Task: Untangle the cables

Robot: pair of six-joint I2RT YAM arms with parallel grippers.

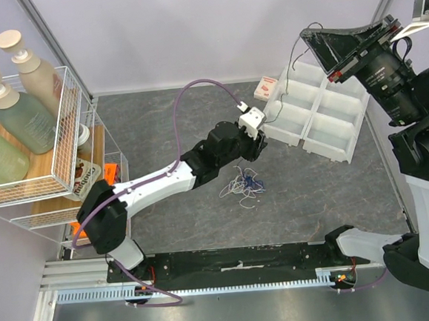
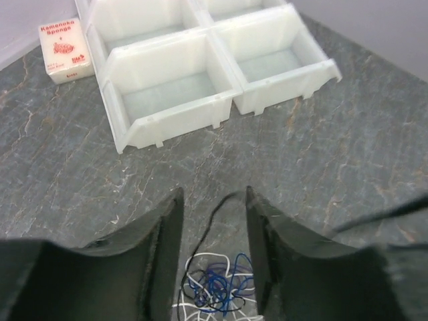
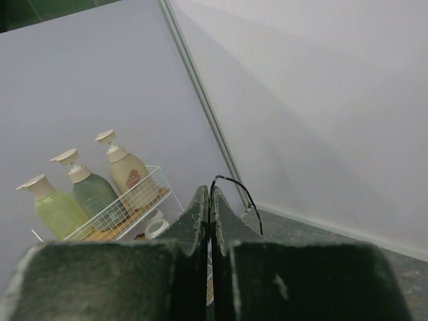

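Your left gripper (image 2: 214, 197) sits jaws apart, the cables (image 2: 215, 286) at 6 o'clock below it — drop and pin them. Your right gripper (image 3: 210, 195) is clamped on the black strand (image 3: 235, 184) — pull slowly.

Grey marbled table (image 2: 348, 167) and its load.
Cables (image 2: 214, 287) just beneath the left gripper (image 2: 212, 194); white bins (image 2: 174, 130) ahead; sponge packet (image 2: 65, 50) ahead-left.

Cables (image 1: 242, 186) were white, dark blue and black. Table (image 1: 335, 188) was dark grey, marbled with pale veins. Bins (image 2: 224, 67) were white; sponge box (image 2: 65, 49) white with red print.
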